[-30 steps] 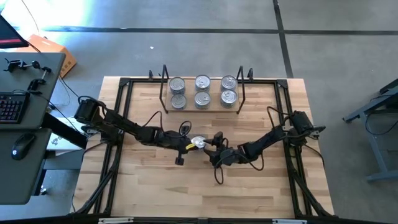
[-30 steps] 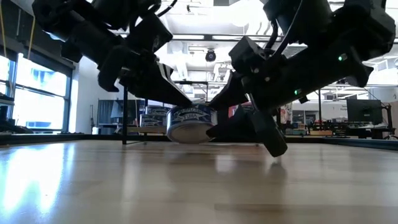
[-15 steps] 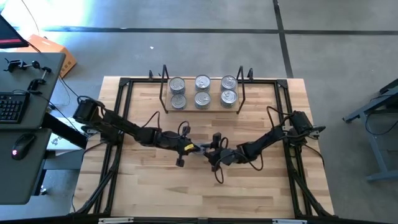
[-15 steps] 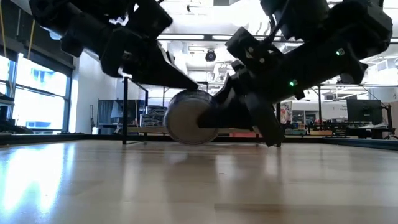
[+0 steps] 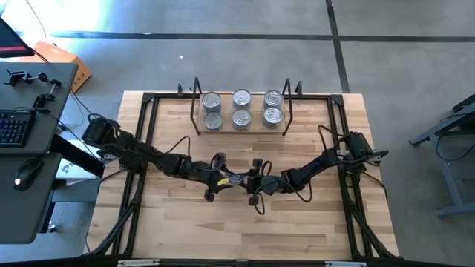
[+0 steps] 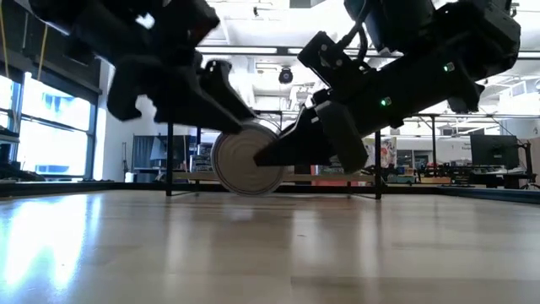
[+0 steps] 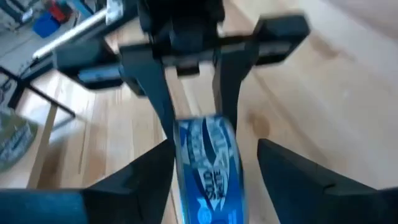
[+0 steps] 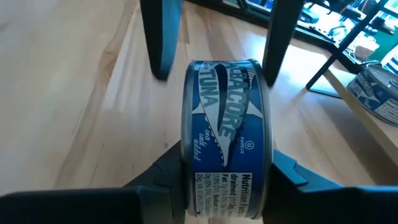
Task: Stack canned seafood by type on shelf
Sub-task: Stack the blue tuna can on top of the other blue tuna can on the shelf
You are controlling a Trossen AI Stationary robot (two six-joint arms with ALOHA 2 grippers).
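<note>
We took the shelf [image 5: 241, 127] as our landmark. It stood at the far edge of the table [image 5: 178, 230]. Six tins [image 5: 242, 108] sat on its board in three columns of two, lids up, between the black wire uprights.

One more tin, the tuna can [image 8: 227, 165], was out in front of the shelf, near the table's middle. It stood on edge, its flat face turned toward the low camera [image 6: 247, 160] and its blue label band toward both wrist cameras [image 7: 208, 168].

Both arms met at that can. The right gripper [image 5: 256, 182] reached in from the shelf's right side. Its jaws pressed on the can's two flat ends, so we logged it as gripping the can. In the right wrist view the dark fingers [image 8: 168, 165] hugged the can on either side.

The left gripper [image 5: 225, 178] reached in from the shelf's left side, tip to tip with the right one. Its jaws stood apart, one on each side of the can, with wood showing in the gap between each finger [image 8: 160, 37] and the can, so we logged it as open and not holding.

In the low view the can looked raised just off the tabletop, though we could not be sure of that.
</note>
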